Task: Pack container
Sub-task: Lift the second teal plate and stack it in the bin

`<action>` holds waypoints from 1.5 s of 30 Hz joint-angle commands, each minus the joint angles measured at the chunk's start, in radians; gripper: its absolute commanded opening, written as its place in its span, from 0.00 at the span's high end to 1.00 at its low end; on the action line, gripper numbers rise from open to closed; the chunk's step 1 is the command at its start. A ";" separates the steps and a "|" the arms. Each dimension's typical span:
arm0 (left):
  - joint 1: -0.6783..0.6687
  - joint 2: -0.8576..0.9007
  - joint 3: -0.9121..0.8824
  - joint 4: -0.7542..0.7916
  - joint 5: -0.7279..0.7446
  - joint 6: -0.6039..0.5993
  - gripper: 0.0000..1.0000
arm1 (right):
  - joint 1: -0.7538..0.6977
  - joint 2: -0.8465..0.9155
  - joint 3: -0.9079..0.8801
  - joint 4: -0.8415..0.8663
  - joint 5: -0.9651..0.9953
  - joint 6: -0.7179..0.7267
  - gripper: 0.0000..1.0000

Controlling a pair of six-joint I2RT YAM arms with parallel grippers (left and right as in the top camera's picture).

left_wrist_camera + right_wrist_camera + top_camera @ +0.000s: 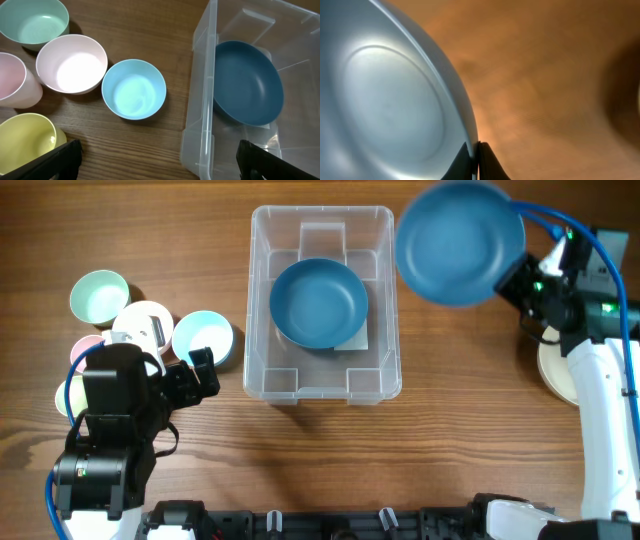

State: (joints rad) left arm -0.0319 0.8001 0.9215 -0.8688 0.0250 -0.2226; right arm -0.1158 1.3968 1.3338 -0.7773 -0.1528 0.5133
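The clear container (pixel 262 300) stands at the table's middle with one dark blue bowl (pixel 318 302) inside; both also show in the left wrist view, container (pixel 202 100) and bowl (pixel 247 82). My right gripper (pixel 520 278) is shut on the rim of a second dark blue bowl (pixel 458 242), held in the air just right of the container's far right corner. In the right wrist view the fingers (pixel 475 160) pinch that bowl's rim (pixel 390 110). My left gripper (pixel 195 375) is open and empty, high over the table left of the container, its fingers (pixel 155 160) spread wide.
Several cups stand at the left: mint (pixel 98 295), white (pixel 145 325), light blue (pixel 203 338), pink (pixel 12 80) and yellow (pixel 25 142). A cream plate (pixel 560 375) lies under the right arm at the right edge.
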 commanded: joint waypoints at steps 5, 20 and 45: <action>-0.005 -0.005 0.019 0.003 0.009 -0.003 0.00 | 0.367 0.113 0.076 0.104 0.022 -0.106 0.96; -0.005 -0.005 0.018 -0.005 0.009 -0.003 0.00 | 0.418 0.237 0.076 0.183 0.021 -0.098 0.96; -0.005 -0.005 0.018 -0.012 0.008 -0.002 0.00 | -0.049 0.097 0.226 -0.237 0.205 0.205 0.00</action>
State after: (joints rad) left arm -0.0319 0.8001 0.9215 -0.8833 0.0250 -0.2226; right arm -0.0082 1.5124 1.5532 -0.9211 0.0113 0.6487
